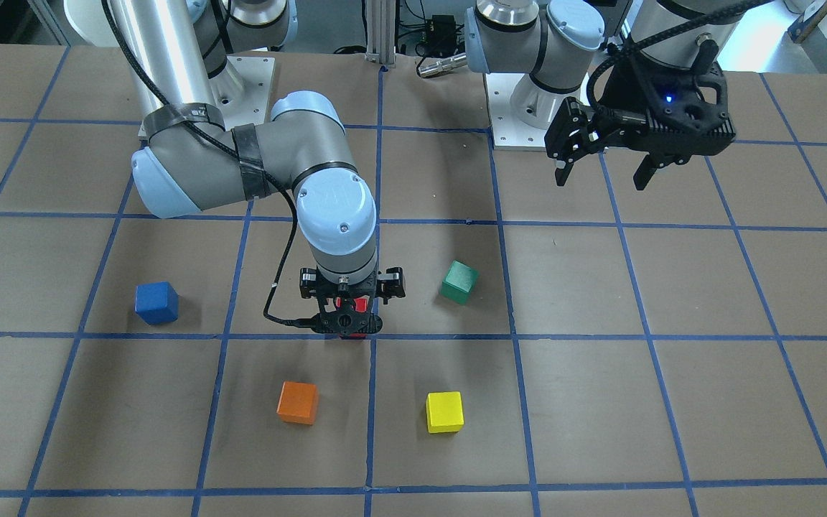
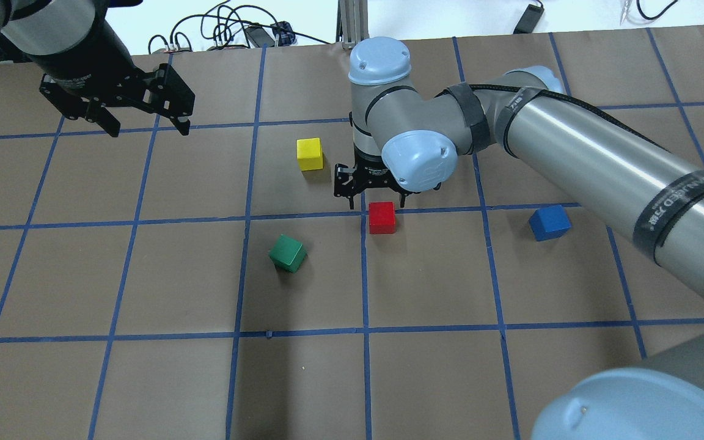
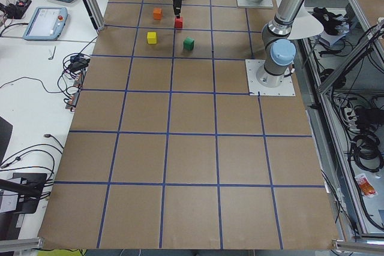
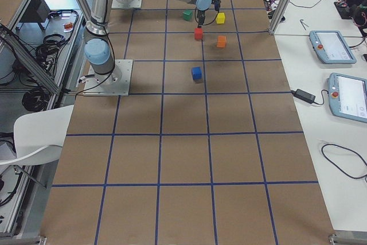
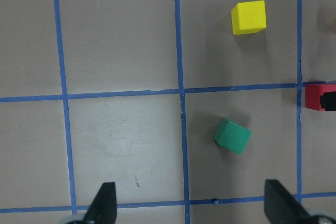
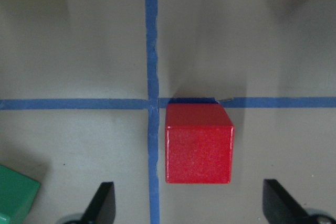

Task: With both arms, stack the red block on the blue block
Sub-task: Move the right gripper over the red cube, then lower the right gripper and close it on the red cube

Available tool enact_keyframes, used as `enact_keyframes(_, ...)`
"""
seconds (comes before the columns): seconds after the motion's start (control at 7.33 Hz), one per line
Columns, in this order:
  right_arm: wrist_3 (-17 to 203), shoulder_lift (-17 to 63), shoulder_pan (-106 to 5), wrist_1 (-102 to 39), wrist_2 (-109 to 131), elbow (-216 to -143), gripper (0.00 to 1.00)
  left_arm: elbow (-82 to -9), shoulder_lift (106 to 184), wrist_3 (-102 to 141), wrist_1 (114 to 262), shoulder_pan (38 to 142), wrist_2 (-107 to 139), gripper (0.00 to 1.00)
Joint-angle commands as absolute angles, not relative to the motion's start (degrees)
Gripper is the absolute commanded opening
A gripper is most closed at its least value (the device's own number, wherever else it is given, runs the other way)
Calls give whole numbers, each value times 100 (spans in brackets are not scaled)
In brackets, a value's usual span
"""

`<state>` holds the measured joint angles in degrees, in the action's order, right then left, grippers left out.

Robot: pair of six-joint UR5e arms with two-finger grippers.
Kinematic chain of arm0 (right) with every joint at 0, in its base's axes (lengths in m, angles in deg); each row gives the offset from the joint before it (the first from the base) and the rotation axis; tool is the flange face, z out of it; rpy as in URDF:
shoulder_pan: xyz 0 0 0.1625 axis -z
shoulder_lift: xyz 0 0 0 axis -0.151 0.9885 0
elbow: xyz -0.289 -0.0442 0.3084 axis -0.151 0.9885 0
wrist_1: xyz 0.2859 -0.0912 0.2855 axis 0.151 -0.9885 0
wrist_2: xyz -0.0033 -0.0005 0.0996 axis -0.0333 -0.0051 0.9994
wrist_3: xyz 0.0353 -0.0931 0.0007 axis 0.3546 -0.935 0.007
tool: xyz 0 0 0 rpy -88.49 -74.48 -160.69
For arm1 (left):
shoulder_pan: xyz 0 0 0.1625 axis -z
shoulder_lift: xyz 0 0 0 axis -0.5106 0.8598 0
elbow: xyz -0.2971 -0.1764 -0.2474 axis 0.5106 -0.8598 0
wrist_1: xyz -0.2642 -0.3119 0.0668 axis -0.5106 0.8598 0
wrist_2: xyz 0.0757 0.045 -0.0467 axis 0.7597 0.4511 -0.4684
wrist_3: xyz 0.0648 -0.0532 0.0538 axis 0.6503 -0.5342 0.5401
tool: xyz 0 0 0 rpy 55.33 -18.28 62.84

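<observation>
The red block sits on the table on a blue tape crossing; it also shows in the right wrist view. My right gripper hovers directly over it, open, with one finger on each side and clear of it. In the front view the gripper hides most of the block. The blue block sits alone towards the robot's right, also visible in the front view. My left gripper is open and empty, held high and far from both blocks.
A green cube lies tilted close to the red block on its left. A yellow cube and an orange cube sit beyond it. The brown table carries a blue tape grid.
</observation>
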<state>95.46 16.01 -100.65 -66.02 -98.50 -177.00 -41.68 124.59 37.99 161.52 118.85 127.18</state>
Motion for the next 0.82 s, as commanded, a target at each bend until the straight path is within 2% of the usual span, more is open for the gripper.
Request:
enact_keyframes(0.0,9544,1421,-10065,-6718,-9857,-17728,100,-4125,12437,3807,16161,11851,12716,100)
enact_keyframes(0.68,9535,1289,-10065,-6877,-9963,-17799,100,-4151,12419,3825,16170,11807,12716,100)
